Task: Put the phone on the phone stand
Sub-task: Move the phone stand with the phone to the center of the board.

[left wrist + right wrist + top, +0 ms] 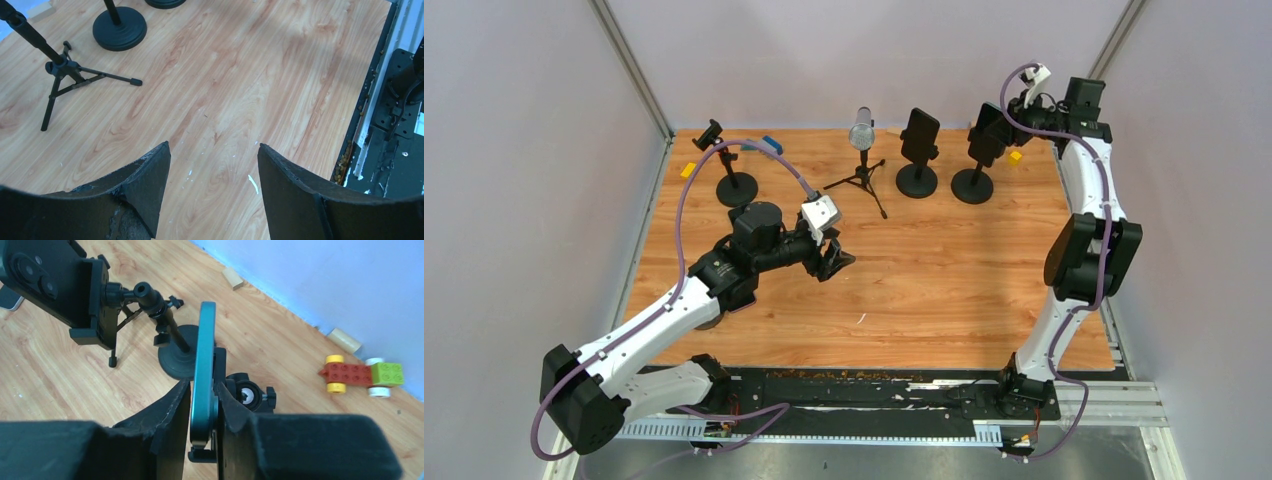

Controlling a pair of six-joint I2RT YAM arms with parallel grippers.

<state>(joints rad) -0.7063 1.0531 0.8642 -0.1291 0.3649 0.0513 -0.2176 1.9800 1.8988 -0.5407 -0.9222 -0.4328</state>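
- Looking from above, the right gripper [996, 120] sits at the slim teal phone [985, 135], which is on the far-right black round-based phone stand [972, 185]. The left gripper [835, 262] hovers over the middle of the light wooden table [944, 290].
- Left wrist view: both its black fingers [145, 185] stand wide apart, with wood grain showing between them (a black microphone tripod [65, 75] stands farther off).
- Right wrist view: the right fingers [172, 407] press both faces of the phone, which is upright and edge-on, its lower edge in the stand's cradle.
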